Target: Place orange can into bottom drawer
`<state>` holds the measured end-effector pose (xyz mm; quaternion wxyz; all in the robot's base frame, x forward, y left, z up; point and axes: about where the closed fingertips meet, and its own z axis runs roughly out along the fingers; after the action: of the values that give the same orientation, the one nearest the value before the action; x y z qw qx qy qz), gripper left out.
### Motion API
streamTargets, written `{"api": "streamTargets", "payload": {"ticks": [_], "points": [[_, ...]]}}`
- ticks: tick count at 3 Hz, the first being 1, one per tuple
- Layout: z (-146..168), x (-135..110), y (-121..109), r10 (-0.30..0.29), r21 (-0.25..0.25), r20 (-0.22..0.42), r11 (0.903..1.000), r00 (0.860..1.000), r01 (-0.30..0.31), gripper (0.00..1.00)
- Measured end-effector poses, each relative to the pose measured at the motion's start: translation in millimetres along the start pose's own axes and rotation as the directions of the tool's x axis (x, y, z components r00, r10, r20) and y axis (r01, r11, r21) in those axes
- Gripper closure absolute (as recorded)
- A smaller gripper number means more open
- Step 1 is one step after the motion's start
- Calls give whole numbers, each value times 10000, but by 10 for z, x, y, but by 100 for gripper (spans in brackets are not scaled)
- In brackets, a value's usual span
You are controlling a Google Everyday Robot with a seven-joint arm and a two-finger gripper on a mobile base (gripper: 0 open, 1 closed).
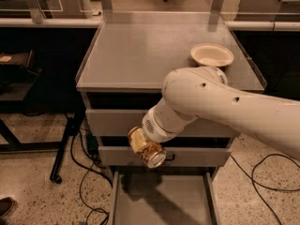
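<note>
The orange can (pixel 146 147) is orange-gold with a shiny silver end and hangs tilted in front of the middle drawer, held at the end of my white arm. My gripper (pixel 143 143) is around the can, mostly hidden behind it and the wrist. The bottom drawer (pixel 161 201) is pulled open below, a wide shallow grey tray with a bare floor. The can is above the drawer's back left part, not touching it.
A cream round bowl (pixel 212 55) sits on the grey cabinet top (pixel 140 50) at the right. Two upper drawers are shut. Black cables (pixel 84 172) trail on the speckled floor at left and right. A black table leg (pixel 63 144) stands at left.
</note>
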<state>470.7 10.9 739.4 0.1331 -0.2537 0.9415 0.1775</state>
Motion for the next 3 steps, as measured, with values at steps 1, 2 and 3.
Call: {"api": "streamTargets", "payload": {"ticks": [1,2,3], "points": [[402,270,-9,1144,-861,-391,9893,9927,-1174,100],[944,640,-157,2657,-1553,-909,9482,9598,-2772,100],[1387,891,-297,3675,-1966,-1319,9006,9206,-3877,100]]}}
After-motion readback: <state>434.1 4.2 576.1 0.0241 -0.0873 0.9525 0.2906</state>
